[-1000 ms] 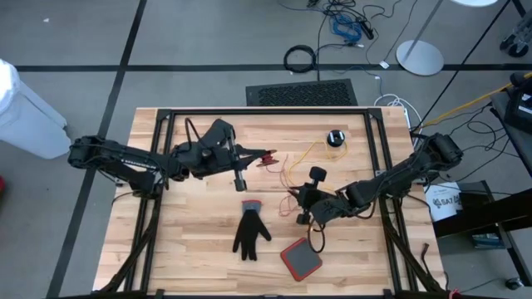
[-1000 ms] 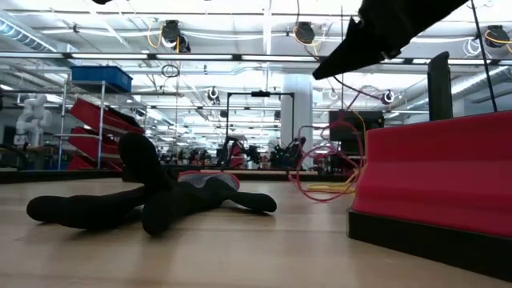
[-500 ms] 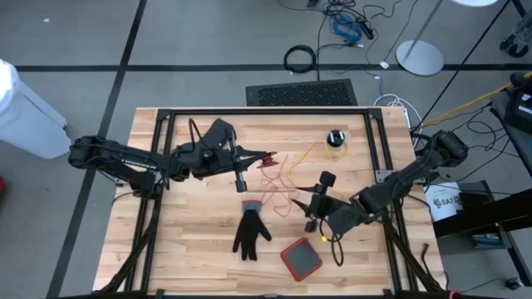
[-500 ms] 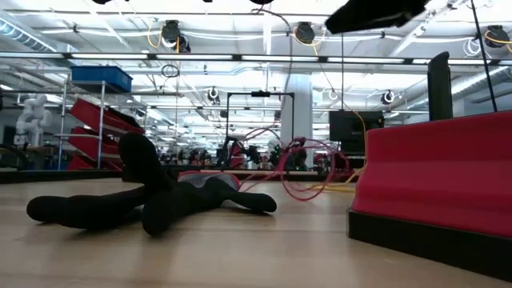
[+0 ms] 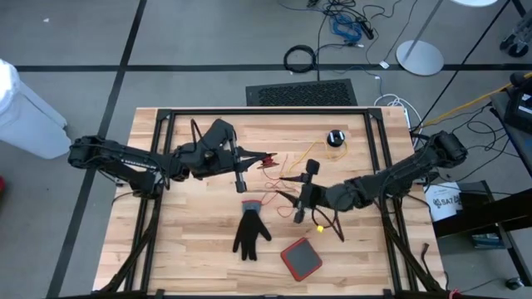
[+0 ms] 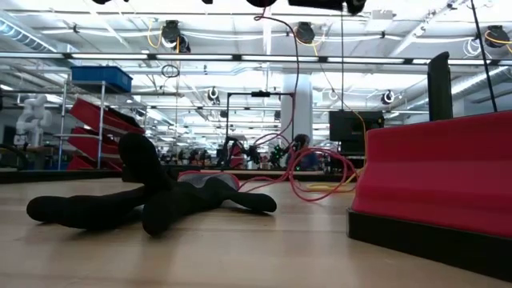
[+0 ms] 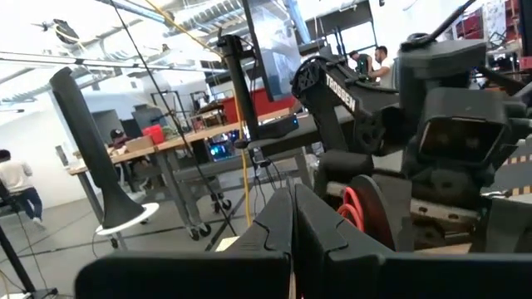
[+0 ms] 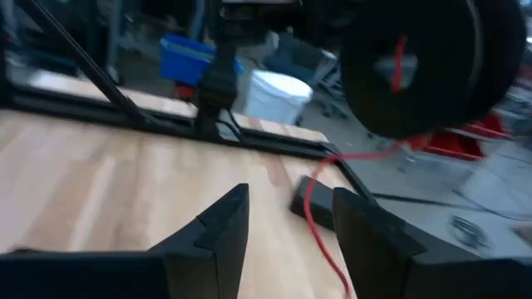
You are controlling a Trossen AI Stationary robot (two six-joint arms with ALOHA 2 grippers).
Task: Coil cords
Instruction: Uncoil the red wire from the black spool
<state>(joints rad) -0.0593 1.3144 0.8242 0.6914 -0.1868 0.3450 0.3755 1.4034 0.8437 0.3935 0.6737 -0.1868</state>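
Right gripper [image 5: 302,193] hovers over the middle of the wooden table [image 5: 199,249] with its fingers [image 8: 218,223] spread apart and nothing between them, the arm reaching in high from the right edge toward the left. Left gripper [image 5: 241,166] is clenched shut near the back centre, pointing right, with its arm stretched in from the left edge. Between and around them the cords [image 5: 291,170] lie in a loose red and yellow tangle running roughly from the left gripper's tip toward the front right, one yellow strand leading back to a black puck [image 5: 335,138] near the rear. A black glove [image 5: 250,231] and a red pad [image 5: 300,259] lie nearer the front edge, with bare wood to their left.
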